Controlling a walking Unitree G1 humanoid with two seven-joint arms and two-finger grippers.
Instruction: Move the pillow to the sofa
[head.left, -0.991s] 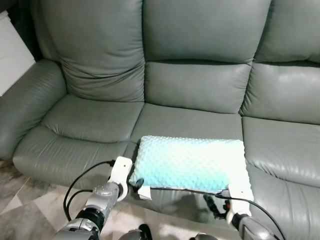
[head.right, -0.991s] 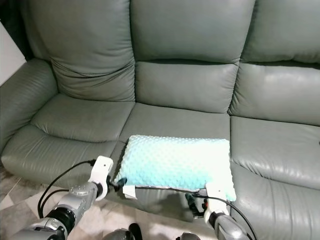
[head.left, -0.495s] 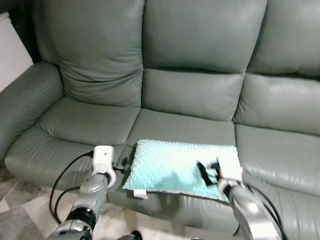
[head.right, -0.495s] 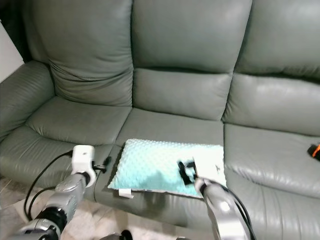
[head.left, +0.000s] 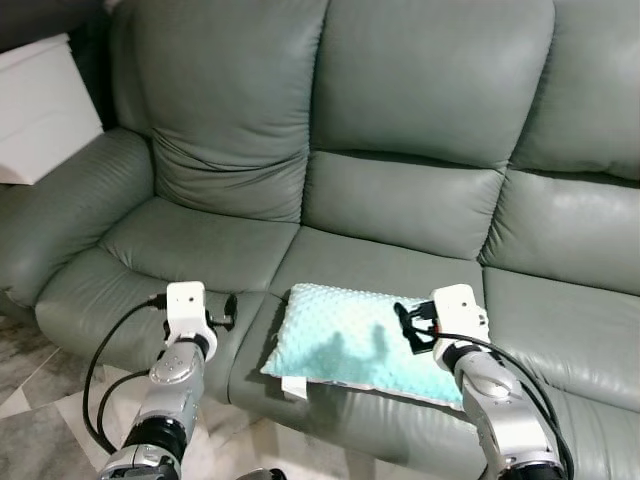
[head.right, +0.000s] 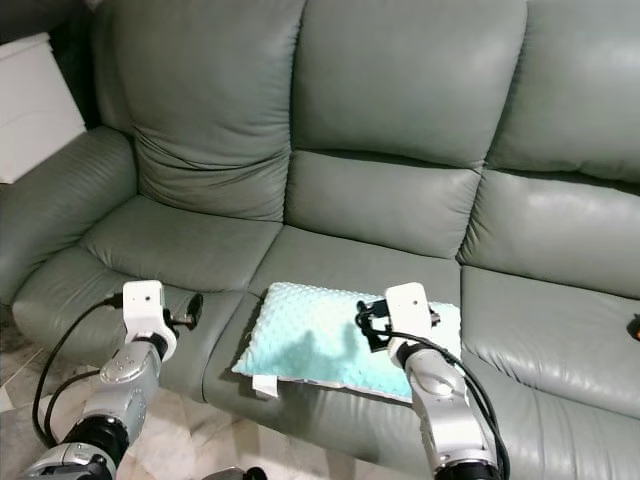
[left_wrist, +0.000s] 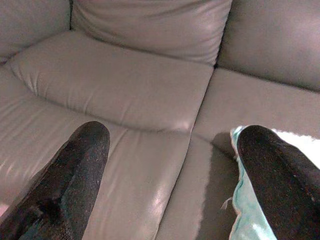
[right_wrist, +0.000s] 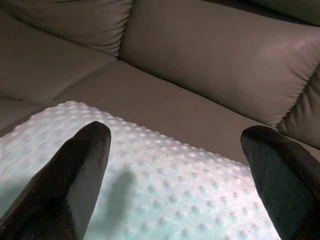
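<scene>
A mint-green dotted pillow lies flat on the front of the middle seat of the grey-green leather sofa. My left gripper hovers open over the left seat, a short way left of the pillow's edge, with nothing between its fingers. Over the pillow's right part, my right gripper is also open. In the right wrist view the pillow lies just below the spread fingers.
A white cabinet stands left of the sofa's armrest. A marbled tile floor runs along the sofa's front. A small orange object lies on the right seat. Black cables trail from both wrists.
The left gripper has come off the pillow's left corner and moved left. The right gripper rose from under the front edge to above the pillow. The camera view shifted slightly left.
</scene>
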